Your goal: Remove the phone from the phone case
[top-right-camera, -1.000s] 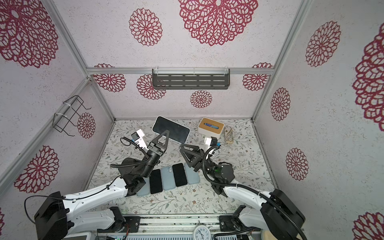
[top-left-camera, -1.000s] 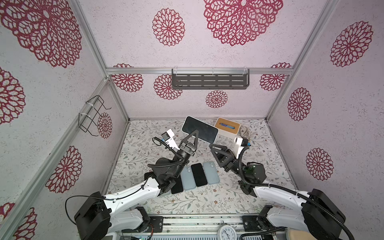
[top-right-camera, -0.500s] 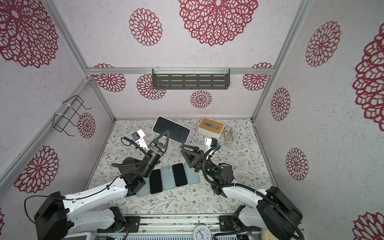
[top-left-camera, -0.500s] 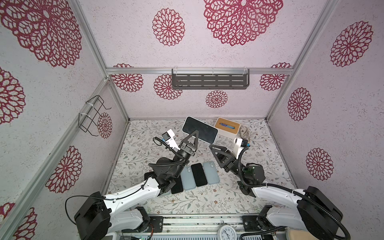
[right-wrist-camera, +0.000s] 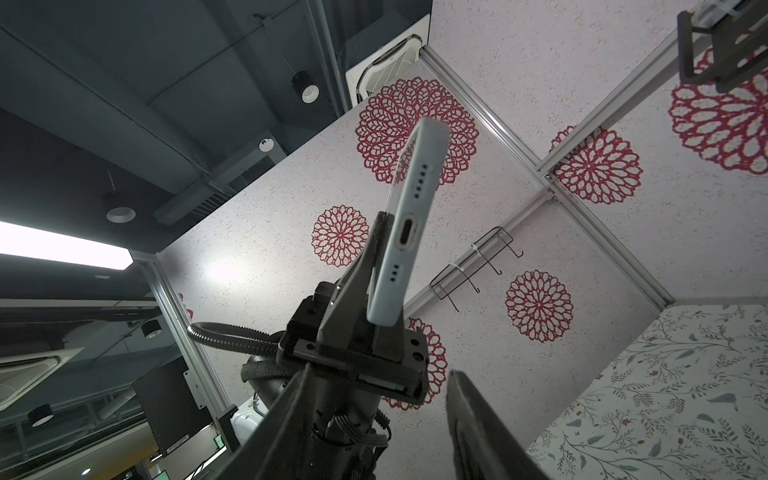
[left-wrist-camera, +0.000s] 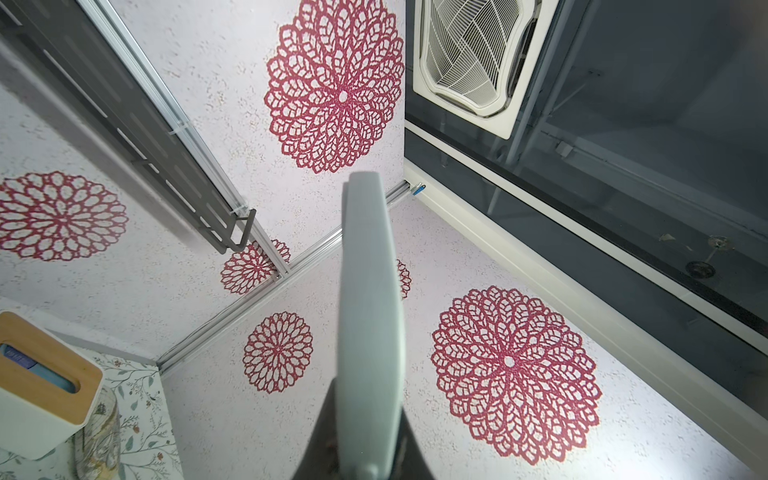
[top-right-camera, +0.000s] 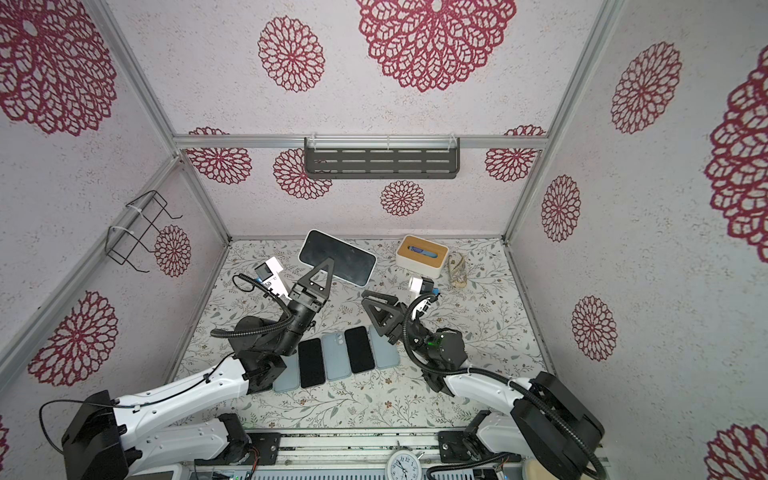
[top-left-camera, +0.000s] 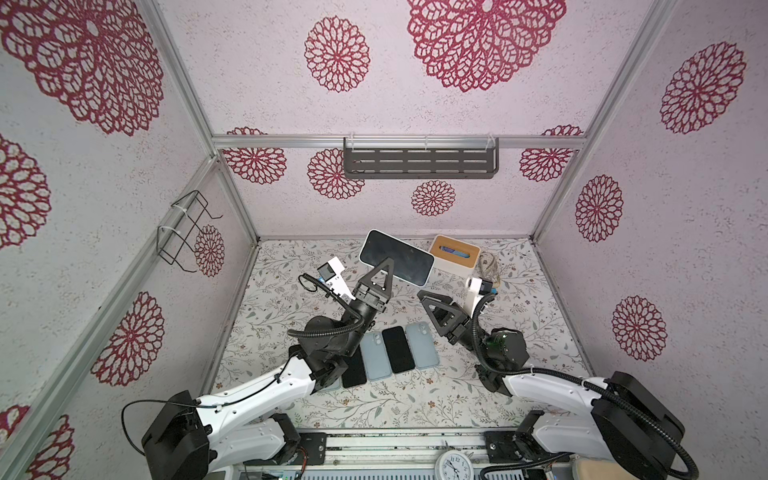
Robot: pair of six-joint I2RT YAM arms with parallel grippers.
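The phone (top-left-camera: 397, 257) (top-right-camera: 337, 257) is dark-screened and sits in a pale blue-grey phone case (right-wrist-camera: 409, 224). It is held up over the back of the table, screen facing upward in both top views. My left gripper (top-left-camera: 386, 268) (top-right-camera: 326, 269) is shut on the case's long edge (left-wrist-camera: 370, 311). The right wrist view shows the left gripper (right-wrist-camera: 374, 291) clamping the case near the charging port cutout. My right gripper (top-left-camera: 428, 301) (top-right-camera: 370, 300) (right-wrist-camera: 378, 370) stands open and empty, below and to the right of the phone, apart from it.
A row of black phones (top-left-camera: 397, 349) and pale cases (top-left-camera: 422, 345) lies on the floral table between the arms. A white box with a wooden lid (top-left-camera: 455, 253) and a glass jar (top-left-camera: 488, 266) stand at the back right. A grey shelf (top-left-camera: 419, 162) hangs on the back wall, and a wire rack (top-left-camera: 187, 228) on the left wall.
My right gripper's jaws have widened a little and its arm has shifted slightly. The left gripper and the cased phone have shifted slightly left and up.
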